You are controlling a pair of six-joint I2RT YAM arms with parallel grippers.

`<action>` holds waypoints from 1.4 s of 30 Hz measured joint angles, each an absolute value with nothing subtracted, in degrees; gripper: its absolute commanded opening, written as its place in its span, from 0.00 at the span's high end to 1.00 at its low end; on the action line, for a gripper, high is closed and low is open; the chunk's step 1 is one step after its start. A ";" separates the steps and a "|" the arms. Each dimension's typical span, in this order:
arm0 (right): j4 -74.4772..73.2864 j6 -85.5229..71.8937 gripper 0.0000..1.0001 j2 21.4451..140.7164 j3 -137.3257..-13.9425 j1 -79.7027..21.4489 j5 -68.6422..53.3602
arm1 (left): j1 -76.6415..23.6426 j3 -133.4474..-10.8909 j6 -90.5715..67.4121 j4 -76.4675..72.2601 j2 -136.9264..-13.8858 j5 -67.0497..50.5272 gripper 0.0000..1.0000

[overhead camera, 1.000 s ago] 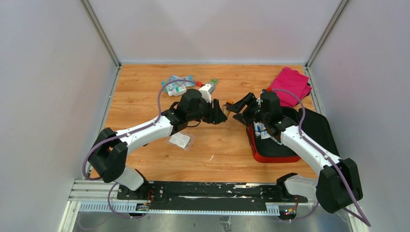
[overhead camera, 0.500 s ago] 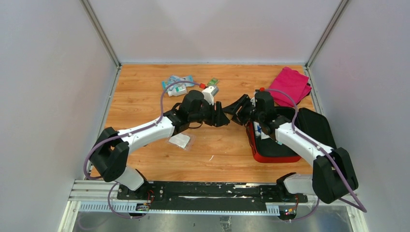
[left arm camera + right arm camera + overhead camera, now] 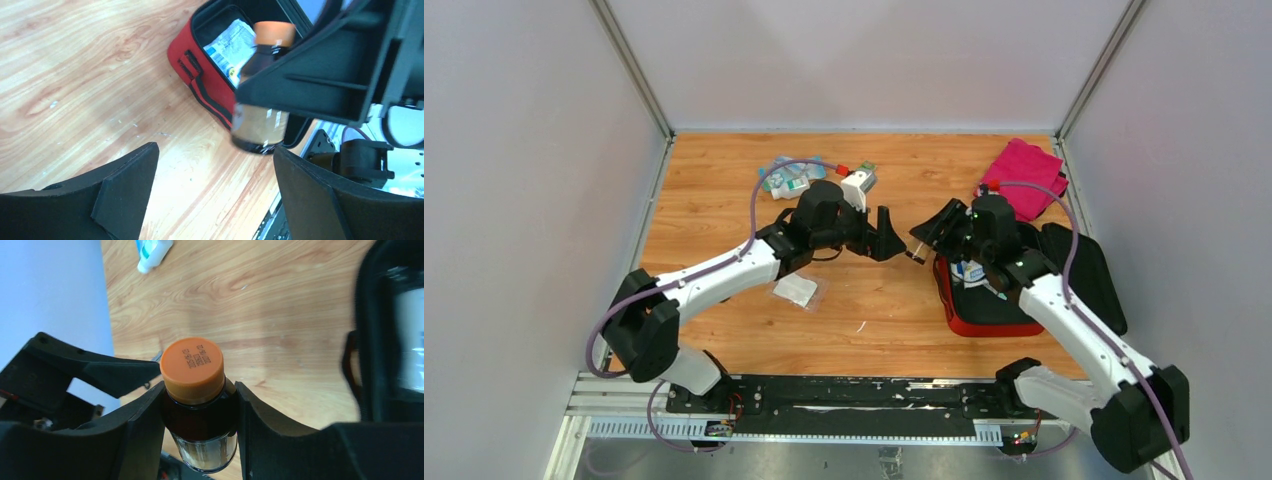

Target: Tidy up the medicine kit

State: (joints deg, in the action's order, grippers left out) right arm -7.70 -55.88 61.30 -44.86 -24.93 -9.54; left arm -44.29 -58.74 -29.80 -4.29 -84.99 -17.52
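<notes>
Beside the medicine kit, left gripper has spread open; right gripper now clamps the bottle

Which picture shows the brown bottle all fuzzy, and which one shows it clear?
Left wrist view: the bottle is smeared and its label is unreadable, while the wood stays crisp. Right wrist view: its orange cap is sharp, with print showing, but the case at the right edge is blurry.

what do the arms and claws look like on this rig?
Identical pair: left arm and right arm have white shells, black joints, a mauve cable looped along each. The left claw and right claw are matte black, two wedge-shaped fingers.
</notes>
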 measured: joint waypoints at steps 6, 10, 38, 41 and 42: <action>-22.68 -43.75 0.95 53.71 -50.76 -20.25 -0.03 | -44.38 -62.96 -24.69 5.19 -82.43 -10.63 0.06; -33.67 -35.24 0.96 53.21 -56.29 -16.10 4.67 | -44.38 -64.27 -22.15 10.02 -82.02 -5.98 0.04; -45.67 -18.35 0.56 77.34 -52.07 -14.04 3.22 | -40.58 -62.50 -20.18 22.22 -78.19 10.59 0.00; -45.60 -18.39 0.45 77.21 -52.07 -14.04 4.27 | -39.16 -62.22 -20.03 23.22 -78.15 11.00 0.00; -45.63 -18.41 0.43 77.12 -52.07 -14.04 4.62 | -38.59 -62.22 -19.97 23.35 -78.15 11.03 0.00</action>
